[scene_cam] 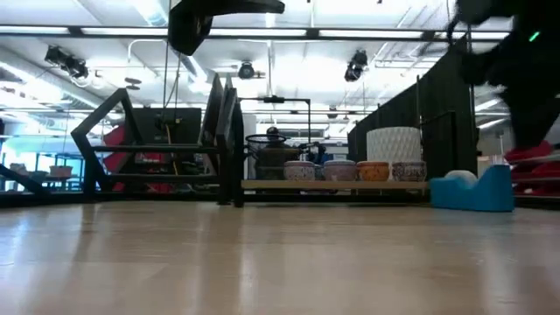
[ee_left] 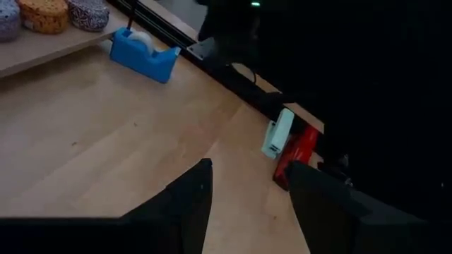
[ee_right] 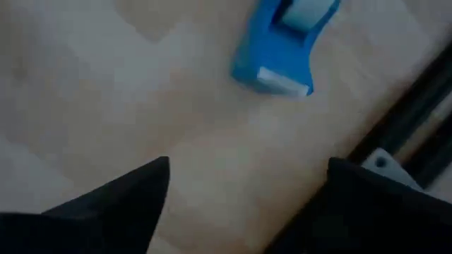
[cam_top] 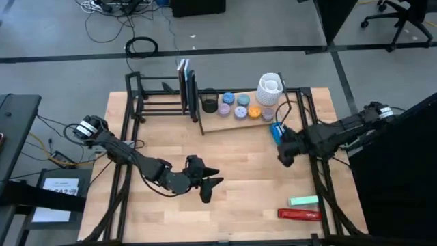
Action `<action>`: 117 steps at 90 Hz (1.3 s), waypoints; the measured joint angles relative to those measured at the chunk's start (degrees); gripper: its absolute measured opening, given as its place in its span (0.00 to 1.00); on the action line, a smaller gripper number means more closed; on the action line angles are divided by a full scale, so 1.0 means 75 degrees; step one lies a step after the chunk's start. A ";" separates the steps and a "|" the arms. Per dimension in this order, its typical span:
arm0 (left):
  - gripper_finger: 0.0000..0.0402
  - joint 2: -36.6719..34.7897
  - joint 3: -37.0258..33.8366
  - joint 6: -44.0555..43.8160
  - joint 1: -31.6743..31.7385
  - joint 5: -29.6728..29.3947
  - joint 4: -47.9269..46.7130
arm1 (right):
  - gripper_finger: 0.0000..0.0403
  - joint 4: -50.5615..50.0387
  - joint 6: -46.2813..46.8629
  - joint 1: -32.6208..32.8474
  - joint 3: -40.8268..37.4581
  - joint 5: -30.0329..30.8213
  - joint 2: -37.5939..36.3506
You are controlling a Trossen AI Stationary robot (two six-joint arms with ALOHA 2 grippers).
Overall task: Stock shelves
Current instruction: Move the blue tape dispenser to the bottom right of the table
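The shelves stand along the table's far side: a black tube rack [cam_top: 160, 96] holding upright books [cam_top: 186, 85], joined to a pale wooden board [cam_top: 232, 124] that carries several small pots [cam_top: 233, 106] and a white cup [cam_top: 270, 89]. A blue tape dispenser [cam_top: 276, 131] rests flat on the tabletop off the board's right end. My right gripper [ee_right: 247, 190] hovers open just on the near side of the dispenser [ee_right: 282, 42], touching nothing. My left gripper [cam_top: 213, 188] is open over the middle of the table with nothing between its fingers.
A mint-green stapler [cam_top: 304, 201] and a red tool [cam_top: 299, 214] lie near the table's front right corner. Black frame tubes [cam_top: 326, 184] run along the table's left and right sides. Bare wood [cam_top: 239, 157] lies between the two grippers.
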 joint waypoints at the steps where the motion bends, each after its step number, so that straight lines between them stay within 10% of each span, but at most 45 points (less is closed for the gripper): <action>1: 0.41 0.0000 0.0000 0.0001 0.0000 0.0000 -0.0001 | 0.92 0.0099 -0.0053 -0.0097 -0.0051 0.0000 -0.0004; 38: 0.41 0.0000 0.0000 0.0048 0.0000 0.0000 -0.0009 | 0.88 0.2472 -0.1685 -0.2751 -0.0989 -0.0051 0.0990; 67: 0.41 0.0000 0.0000 0.0096 -0.0003 0.0000 -0.0005 | 0.48 0.2781 -0.2754 -0.2949 -0.0978 -0.0594 0.2070; 90: 0.41 0.0000 0.0000 -0.0044 -0.0022 0.0003 -0.0001 | 0.43 0.2562 -0.2868 -0.1416 -0.0983 -0.1706 0.1501; 117: 0.41 0.0000 0.0000 -0.0076 -0.0118 0.0000 0.0047 | 0.43 0.2577 -0.2112 0.2700 -0.0965 -0.3325 0.1346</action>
